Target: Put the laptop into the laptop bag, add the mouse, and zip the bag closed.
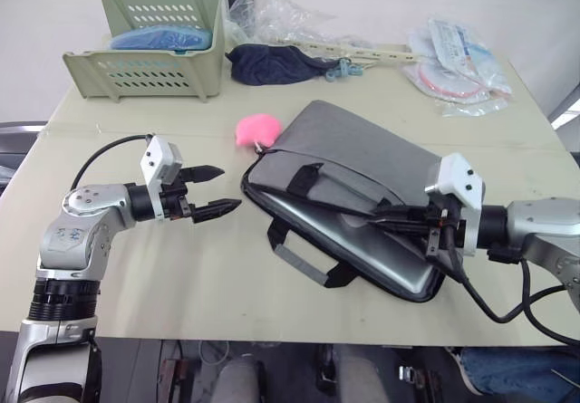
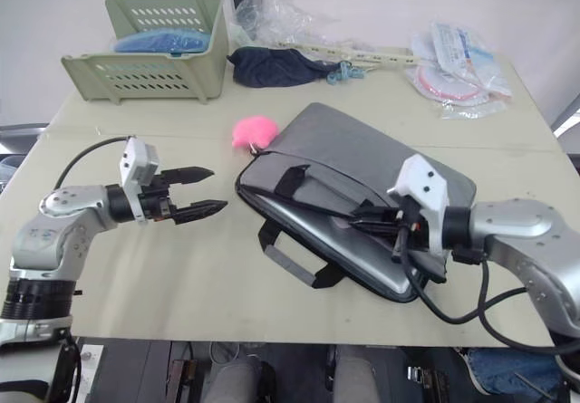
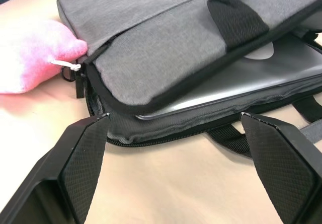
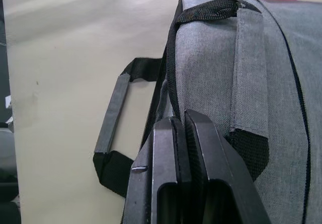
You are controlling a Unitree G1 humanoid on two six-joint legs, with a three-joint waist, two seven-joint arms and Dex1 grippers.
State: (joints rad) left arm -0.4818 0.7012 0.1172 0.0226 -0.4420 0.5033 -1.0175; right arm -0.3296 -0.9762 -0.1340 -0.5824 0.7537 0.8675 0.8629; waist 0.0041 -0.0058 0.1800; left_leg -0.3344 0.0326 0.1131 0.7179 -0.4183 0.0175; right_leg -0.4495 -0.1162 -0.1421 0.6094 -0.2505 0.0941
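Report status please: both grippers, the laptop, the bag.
Left gripper open, off the bag. Right gripper shut at the bag opening. Laptop inside, zip open. Pink fluffy lump touching the bag corner.

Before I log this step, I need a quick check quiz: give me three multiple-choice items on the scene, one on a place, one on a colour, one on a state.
1. Where is the laptop?
A. In the green basket
B. Inside the open bag
C. On the bare table

2. What colour is the fluffy lump at the bag's corner?
A. Pink
B. Blue
C. Yellow

3. How is the left gripper?
A. Shut on a strap
B. Holding the lump
C. Open, holding nothing

Answers: 1 B, its silver edge shows under the bag flap; 2 A, it is plainly pink; 3 C, its fingers stand apart over the table, short of the bag.
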